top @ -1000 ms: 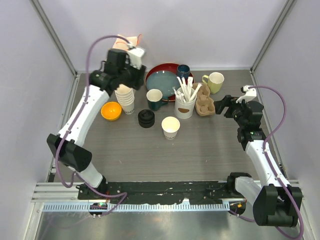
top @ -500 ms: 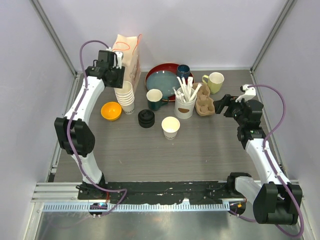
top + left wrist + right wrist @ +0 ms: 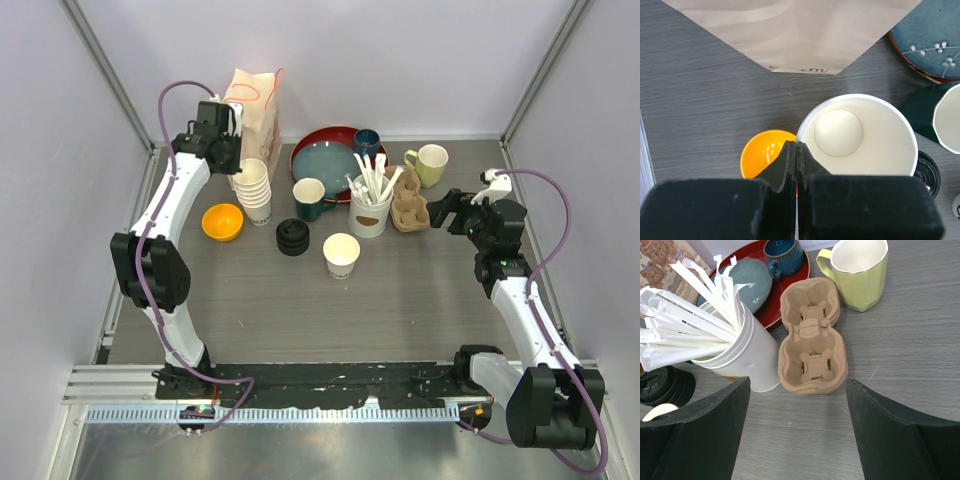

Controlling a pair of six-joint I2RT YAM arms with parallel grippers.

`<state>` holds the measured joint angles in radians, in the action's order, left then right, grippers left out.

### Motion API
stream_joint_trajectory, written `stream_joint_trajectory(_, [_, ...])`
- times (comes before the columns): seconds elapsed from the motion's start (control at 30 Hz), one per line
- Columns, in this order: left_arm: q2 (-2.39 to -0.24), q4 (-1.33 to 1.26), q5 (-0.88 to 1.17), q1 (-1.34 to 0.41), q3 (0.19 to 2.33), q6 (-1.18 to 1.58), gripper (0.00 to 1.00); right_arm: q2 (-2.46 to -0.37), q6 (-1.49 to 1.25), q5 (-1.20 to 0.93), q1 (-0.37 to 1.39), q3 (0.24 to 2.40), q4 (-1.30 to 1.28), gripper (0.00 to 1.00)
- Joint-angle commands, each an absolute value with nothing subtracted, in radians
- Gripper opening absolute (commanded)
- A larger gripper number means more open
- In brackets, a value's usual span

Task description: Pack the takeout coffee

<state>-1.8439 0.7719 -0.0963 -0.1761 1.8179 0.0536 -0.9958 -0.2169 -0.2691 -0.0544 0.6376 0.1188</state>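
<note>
Step in hand, as judged: cup pick-up, early. Left gripper (image 3: pixel 796 150) is held over the stack of paper cups (image 3: pixel 860 135) at far left, jaws together at the top rim; a pinch cannot be confirmed. Black lids (image 3: pixel 293 237) and an unlidded paper cup (image 3: pixel 341 253) are noted mid-table. Pulp cup carrier (image 3: pixel 812 340) lies below the right gripper (image 3: pixel 797 390), jaws apart. Next: one cup separated, then lidded.

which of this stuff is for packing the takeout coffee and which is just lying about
For the job: loose paper cup, cup stack, black lids, pulp carrier, paper bag.
Lying about: orange bowl, teal mug, green mug, blue plate.
</note>
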Motion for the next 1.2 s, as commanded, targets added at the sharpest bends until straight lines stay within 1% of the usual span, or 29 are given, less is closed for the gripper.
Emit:
stream_joint_trajectory(0.0, [-1.816, 0.749, -0.110, -0.173, 1.812, 0.072, 0.00, -0.993, -0.212, -0.276, -0.051, 0.675, 0.141, 0.82])
stream_joint_trajectory(0.5, [-1.758, 0.773, -0.046, -0.173, 1.870, 0.091, 0.00, -0.983, -0.212, -0.276, -0.051, 0.672, 0.138, 0.82])
stream_joint_trajectory(1.17, [-1.784, 0.808, 0.038, -0.117, 1.936, 0.129, 0.00, -0.986, -0.219, -0.291, -0.051, 0.693, 0.132, 0.82])
